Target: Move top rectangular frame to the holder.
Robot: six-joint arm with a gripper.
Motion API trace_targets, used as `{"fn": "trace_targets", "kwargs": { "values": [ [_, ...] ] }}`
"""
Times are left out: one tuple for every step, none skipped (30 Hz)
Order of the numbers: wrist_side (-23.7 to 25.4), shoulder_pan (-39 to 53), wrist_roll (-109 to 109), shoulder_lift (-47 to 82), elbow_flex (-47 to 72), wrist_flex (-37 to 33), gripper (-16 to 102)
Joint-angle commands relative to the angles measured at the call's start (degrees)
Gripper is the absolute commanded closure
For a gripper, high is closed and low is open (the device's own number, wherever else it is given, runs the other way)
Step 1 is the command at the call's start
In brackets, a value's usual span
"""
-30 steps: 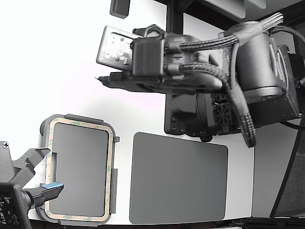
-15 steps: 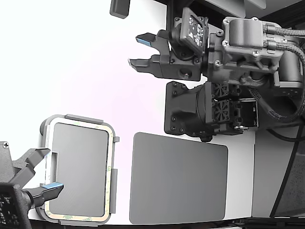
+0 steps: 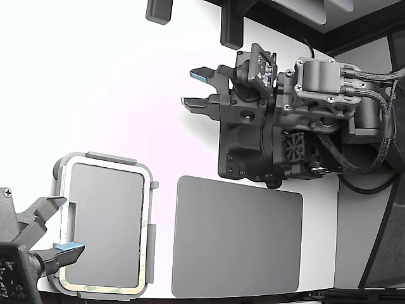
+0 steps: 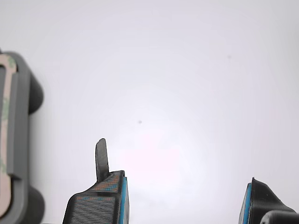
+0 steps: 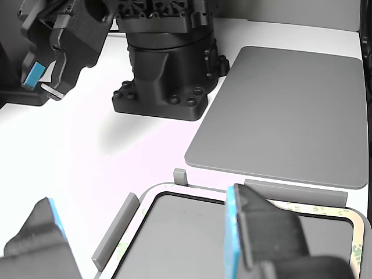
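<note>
The pale beige rectangular frame (image 3: 101, 289) lies flat in the light grey holder (image 3: 111, 158) at the lower left of the exterior view, around a dark grey centre. It also shows in the wrist view (image 4: 4, 140) with the holder (image 4: 21, 130), and in the other view (image 5: 302, 207) with the holder (image 5: 296, 192). My gripper (image 3: 192, 87) is open and empty, above bare white table, far from the frame, pointing to the exterior view's left. Its blue-padded fingers are spread in the wrist view (image 4: 180, 193). It also shows in the other view (image 5: 45, 81).
A large dark grey mat (image 3: 237, 237) lies to the right of the holder in the exterior view. My arm's black base (image 3: 247, 152) stands behind the mat. A second arm's gripper (image 3: 57, 225) is open over the holder's left edge.
My wrist has turned, and the gripper's open fingers now point to the exterior view's left. The gripper has drawn back a little to the right and down. The frame has not moved.
</note>
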Motion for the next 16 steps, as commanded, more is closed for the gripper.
{"fn": "trace_targets", "kwargs": {
  "values": [
    [-0.79,-0.62,-0.7,4.92,1.05,-0.18,-14],
    [-1.05,-0.62,-0.79,6.68,1.58,0.0,-14],
    [-1.05,-0.62,-0.7,7.29,1.76,0.44,-14],
    [-0.97,-0.62,-0.62,7.21,1.76,0.26,-14],
    [-1.05,-0.62,-0.62,7.03,1.76,0.18,-14],
    [-0.62,-0.62,-0.35,7.29,1.76,0.35,-14],
    [-0.62,-0.62,-0.35,7.21,1.76,0.26,-14],
    [-0.62,-0.62,-0.35,7.21,1.76,0.26,-14],
    [-0.53,-0.62,-0.26,7.21,1.76,0.26,-14],
    [-0.53,-0.62,-0.26,7.21,1.76,0.26,-14],
    [-0.53,-0.62,-0.26,7.21,1.76,0.26,-14],
    [-0.53,-0.62,-0.26,7.21,1.76,0.26,-14],
    [-0.53,-0.62,-0.26,7.21,1.76,0.26,-14],
    [-0.53,-0.62,-0.26,7.21,1.76,0.26,-14],
    [-0.53,-0.62,-0.26,7.21,1.76,0.26,-14],
    [-0.53,-0.62,-0.26,7.21,1.76,0.26,-14]
  ]
}}
